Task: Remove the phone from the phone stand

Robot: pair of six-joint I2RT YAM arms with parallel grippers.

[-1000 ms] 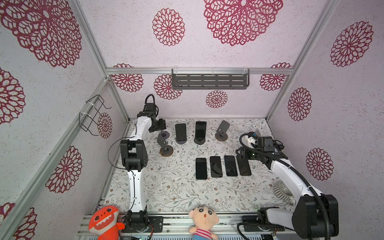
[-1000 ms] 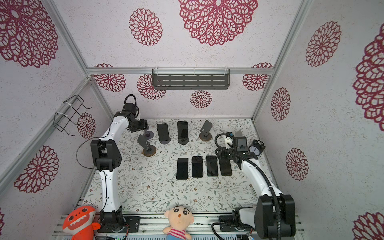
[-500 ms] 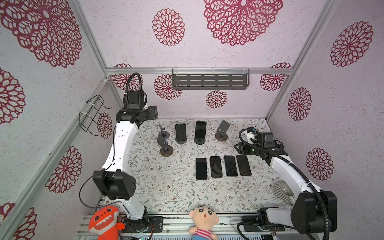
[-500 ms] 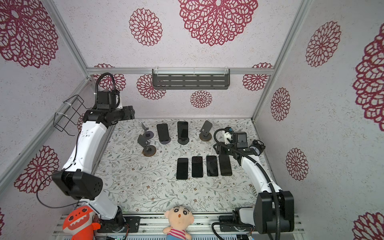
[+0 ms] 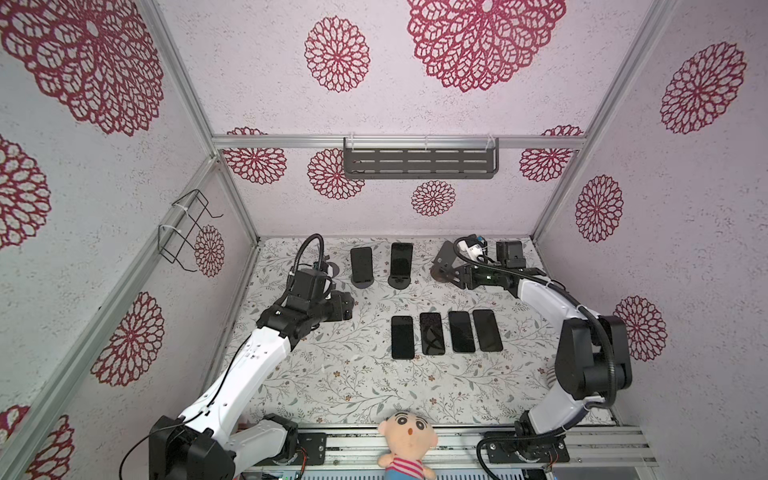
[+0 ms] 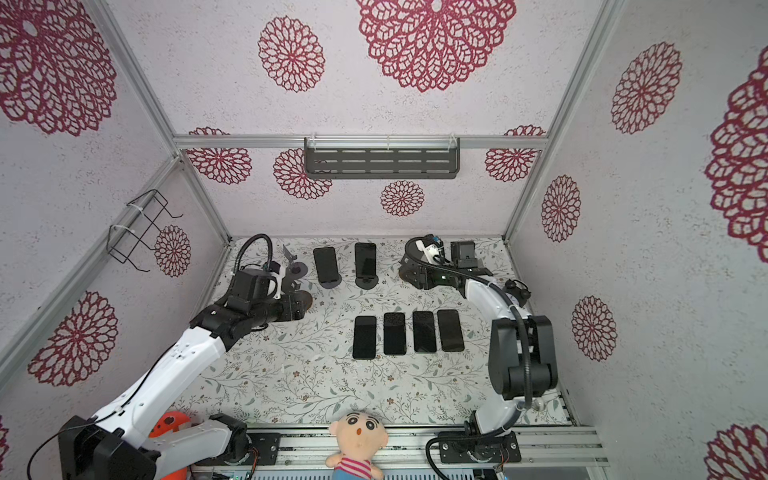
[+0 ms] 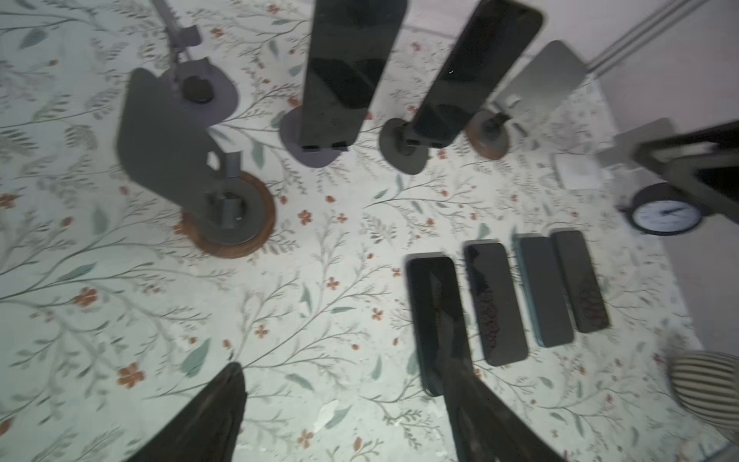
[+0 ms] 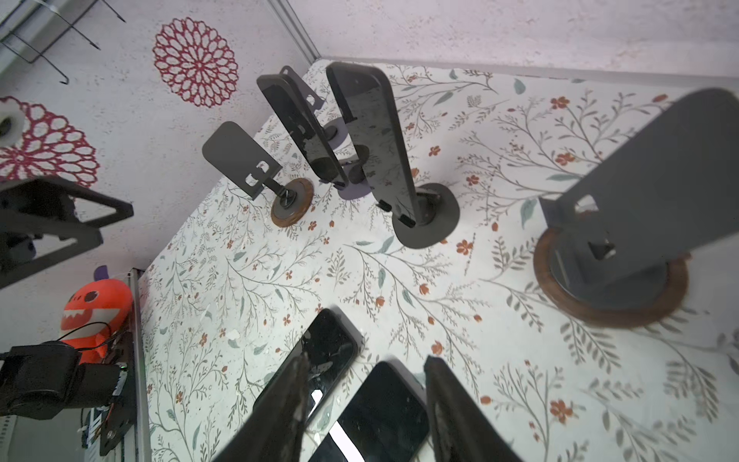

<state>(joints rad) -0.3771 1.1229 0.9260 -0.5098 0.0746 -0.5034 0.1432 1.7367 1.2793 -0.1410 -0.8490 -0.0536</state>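
Two robot arms over a floral surface: L pincer [image 7: 344, 376] has fingers apart & empty, R pincer [image 8: 368, 362] is likewise apart w/ nothing clamped, prob. ready to grab. Ahead of both, btwn them, a phone [image 5: 360, 261] & a 2nd phone [image 5: 401, 258] each lean upright on a stand [image 5: 360, 284], bottom edge caught in small lips that stop sliding, so each likely needs lifting up & out. Four flat phones [image 5: 461, 332] lie in a row nearer the arm bases, prob. set aside; an empty stand [image 8: 640, 180] sits just beside R pincer.
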